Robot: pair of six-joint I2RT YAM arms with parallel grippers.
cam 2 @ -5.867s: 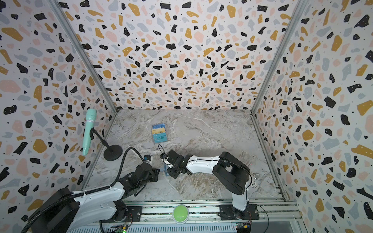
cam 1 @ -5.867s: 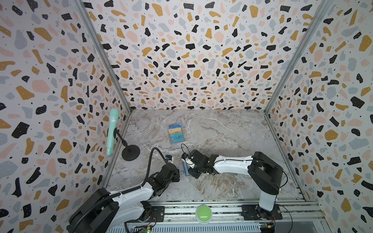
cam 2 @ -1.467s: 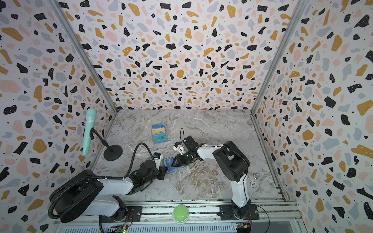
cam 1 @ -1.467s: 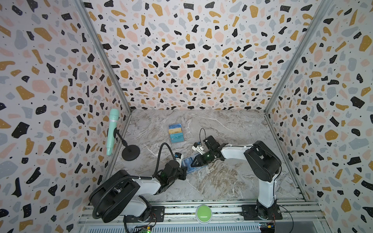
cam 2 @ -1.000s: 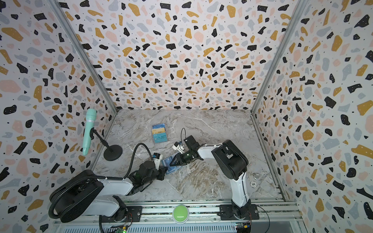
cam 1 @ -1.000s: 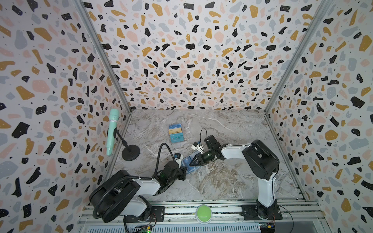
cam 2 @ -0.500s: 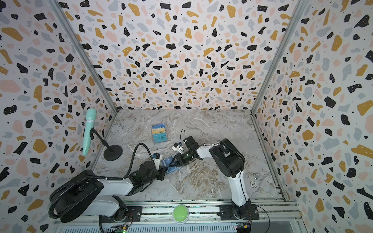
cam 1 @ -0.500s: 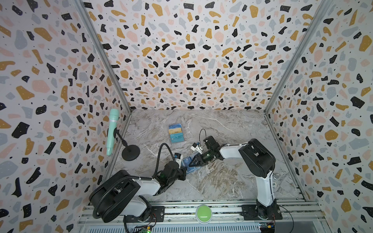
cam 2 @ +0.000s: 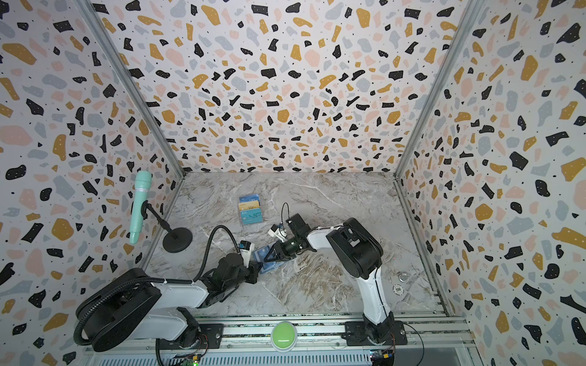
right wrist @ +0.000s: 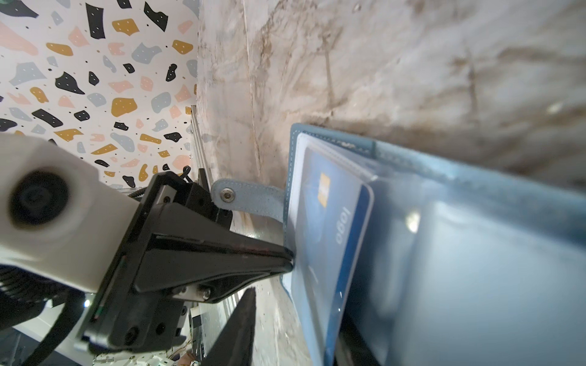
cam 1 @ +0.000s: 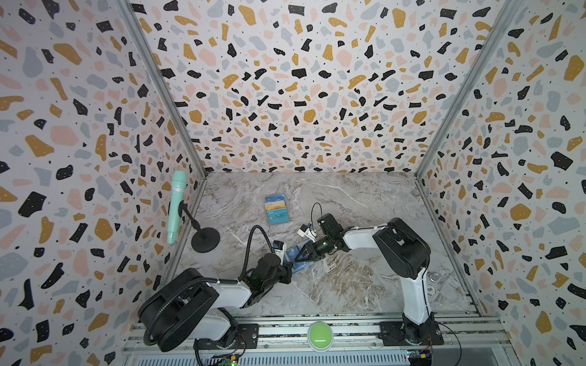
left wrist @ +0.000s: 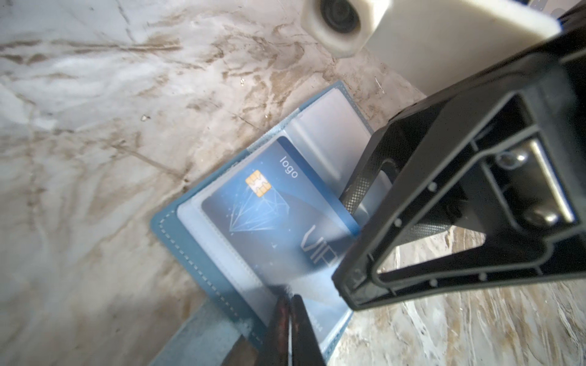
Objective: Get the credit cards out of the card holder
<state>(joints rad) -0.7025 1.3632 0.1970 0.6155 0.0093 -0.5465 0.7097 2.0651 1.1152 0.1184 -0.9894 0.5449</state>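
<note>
I am pinching an edge of the open slate-blue card holder (left wrist: 177,234), lying on the marble tabletop (left wrist: 95,158), in my clenched left gripper (left wrist: 290,317) while my right gripper (left wrist: 345,234) is straddling its blue VIP card (left wrist: 269,215), grasp unclear, likely needing a firm squeeze and a straight pull next.

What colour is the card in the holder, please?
The card is blue with a gold chip; clearest in the left wrist view.
</note>
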